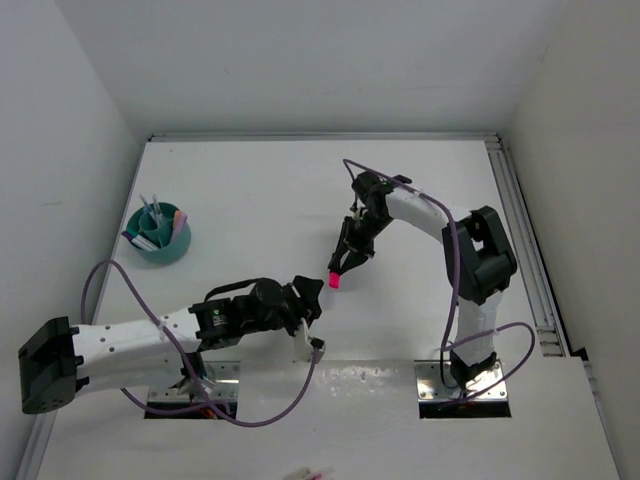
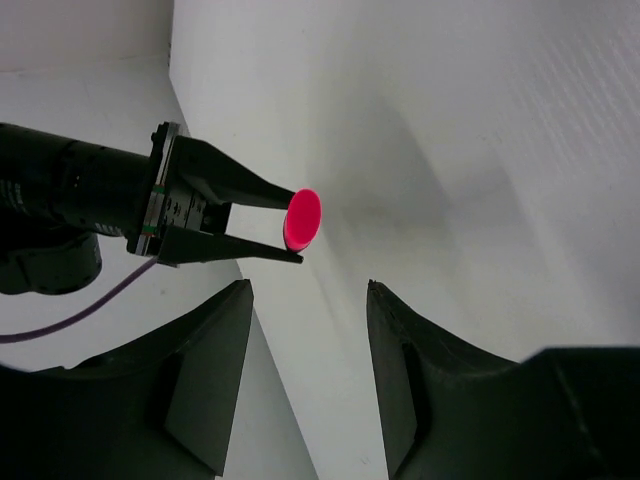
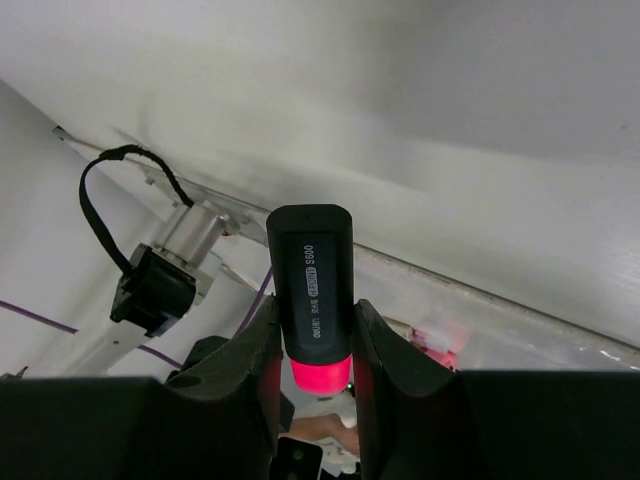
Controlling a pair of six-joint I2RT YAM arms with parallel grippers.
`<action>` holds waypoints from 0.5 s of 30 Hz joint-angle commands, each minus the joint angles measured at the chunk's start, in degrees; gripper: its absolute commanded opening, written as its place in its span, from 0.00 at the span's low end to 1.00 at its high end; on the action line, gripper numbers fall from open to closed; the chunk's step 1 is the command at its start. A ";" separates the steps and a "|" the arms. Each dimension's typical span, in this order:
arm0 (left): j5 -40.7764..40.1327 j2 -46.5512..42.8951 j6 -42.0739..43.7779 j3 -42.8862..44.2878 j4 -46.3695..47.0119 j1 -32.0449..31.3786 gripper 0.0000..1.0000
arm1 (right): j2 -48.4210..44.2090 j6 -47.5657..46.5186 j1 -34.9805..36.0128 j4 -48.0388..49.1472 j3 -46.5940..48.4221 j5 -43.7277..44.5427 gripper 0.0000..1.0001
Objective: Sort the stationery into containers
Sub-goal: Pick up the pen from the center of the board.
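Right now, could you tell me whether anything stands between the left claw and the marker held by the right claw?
Nothing visible does. The left claw is open and faces the pink end of the black marker, which the right claw grips across its body. Nothing shows in the gap between them.

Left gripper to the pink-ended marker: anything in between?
Nothing. The left wrist view shows a bare gap between the open left gripper and the marker, which the right gripper clamps.
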 commanded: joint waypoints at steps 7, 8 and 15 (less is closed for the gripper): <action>-4.55 0.49 2.31 -2.87 13.07 -4.56 0.56 | -6.14 6.32 0.95 2.46 -3.39 0.80 0.00; -4.55 0.67 2.74 -3.05 13.60 -4.92 0.56 | -6.40 6.50 0.95 2.64 -3.48 0.53 0.00; -3.59 4.00 3.63 -2.61 13.78 -5.53 0.54 | -7.11 6.32 1.47 3.70 -4.62 -1.40 0.00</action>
